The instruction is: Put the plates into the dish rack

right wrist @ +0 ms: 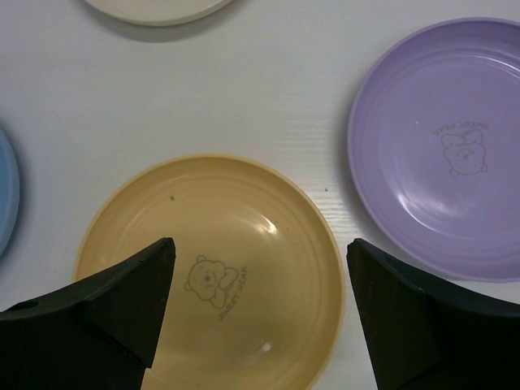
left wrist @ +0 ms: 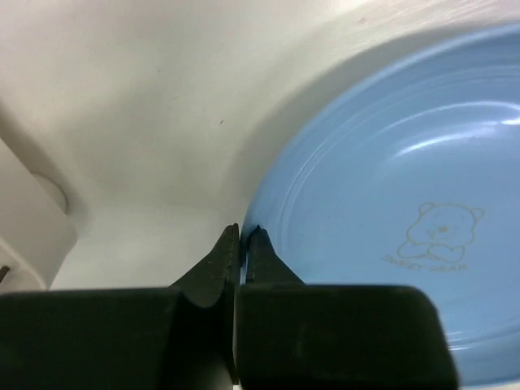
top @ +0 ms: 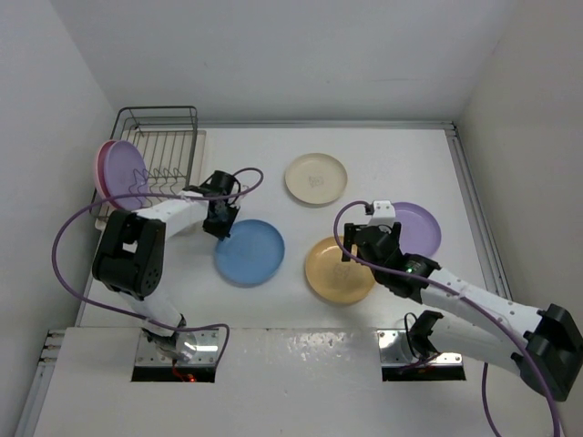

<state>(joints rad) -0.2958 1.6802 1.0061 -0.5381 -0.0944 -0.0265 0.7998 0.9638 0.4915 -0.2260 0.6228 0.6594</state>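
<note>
The blue plate [top: 250, 253] lies on the table left of centre. My left gripper [top: 221, 228] is shut on its upper-left rim; in the left wrist view the gripper [left wrist: 243, 236] has one finger inside the blue plate [left wrist: 390, 203] and one outside. My right gripper [top: 364, 244] is open and empty, hovering over the orange-yellow plate [top: 337, 270], which shows between its fingers in the right wrist view [right wrist: 211, 268]. The cream plate [top: 316, 178] and a lilac plate [top: 414, 228] lie flat. The dish rack [top: 164, 146] at the back left holds a pink plate [top: 99, 168] and a lilac plate [top: 123, 171] on edge.
White walls close in the table on the left, back and right. A raised rail [top: 474, 200] runs along the right edge. Purple cables loop off both arms. The rack's prongs to the right of the standing plates hold nothing.
</note>
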